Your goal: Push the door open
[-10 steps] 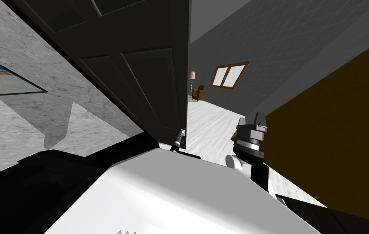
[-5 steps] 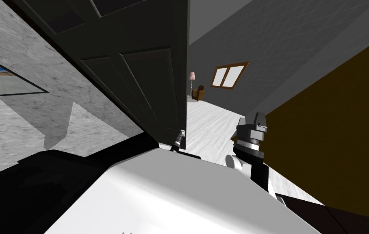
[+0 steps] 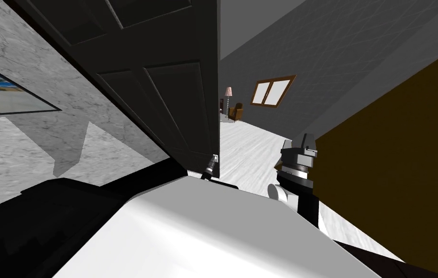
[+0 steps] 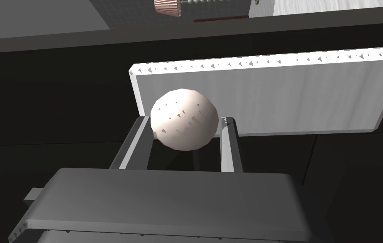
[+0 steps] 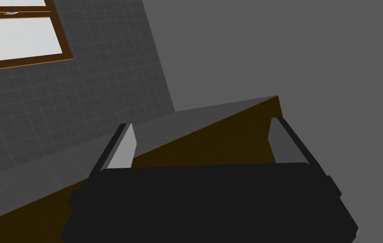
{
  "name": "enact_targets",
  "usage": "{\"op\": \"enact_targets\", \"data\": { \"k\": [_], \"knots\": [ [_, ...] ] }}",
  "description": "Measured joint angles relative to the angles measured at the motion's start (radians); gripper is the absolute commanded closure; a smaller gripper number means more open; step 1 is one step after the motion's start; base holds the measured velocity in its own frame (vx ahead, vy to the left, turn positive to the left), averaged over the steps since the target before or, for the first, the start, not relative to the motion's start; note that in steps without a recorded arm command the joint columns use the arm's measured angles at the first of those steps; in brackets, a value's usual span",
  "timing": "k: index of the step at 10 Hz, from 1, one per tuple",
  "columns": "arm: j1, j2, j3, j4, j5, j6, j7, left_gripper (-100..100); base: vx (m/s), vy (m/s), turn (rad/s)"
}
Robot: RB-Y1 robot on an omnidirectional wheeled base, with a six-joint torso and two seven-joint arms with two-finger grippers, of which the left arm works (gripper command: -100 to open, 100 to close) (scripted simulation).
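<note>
A dark panelled door [image 3: 165, 87] stands ajar just ahead of me, its free edge running down the middle of the head view. My left gripper [image 3: 212, 166] is low at that edge. In the left wrist view the left gripper [image 4: 185, 128] is shut on the round white door knob [image 4: 184, 119], with its fingers [image 4: 228, 143] pressing the knob's two sides. Behind the knob a white plate [image 4: 292, 97] lies on the dark door face. My right gripper [image 3: 302, 144] is raised to the right of the gap; in its wrist view the right gripper [image 5: 201, 135] is open and holds nothing.
A dark brown wall [image 3: 396, 145] stands close on the right. A grey marbled wall [image 3: 30, 145] with a framed picture [image 3: 1, 96] is on the left. Past the gap, white floor [image 3: 247, 145] runs to an armchair [image 3: 235, 111], a floor lamp [image 3: 227, 91] and a window [image 3: 272, 90].
The door's free edge has swung slightly to the left, so the gap beside it is a little wider. The right arm has stayed still.
</note>
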Motion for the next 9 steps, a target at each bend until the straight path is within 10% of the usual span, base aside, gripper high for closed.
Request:
{"op": "enact_targets", "data": {
  "k": [5,9],
  "knots": [
    [0.001,0.009,0.058,-0.014,0.031,-0.009,-0.011,100,0.199,-0.112,0.085],
    [-0.006,-0.022,0.118,-0.005,0.062,-0.015,-0.020,100,0.162,-0.078,0.085]
  ]
}}
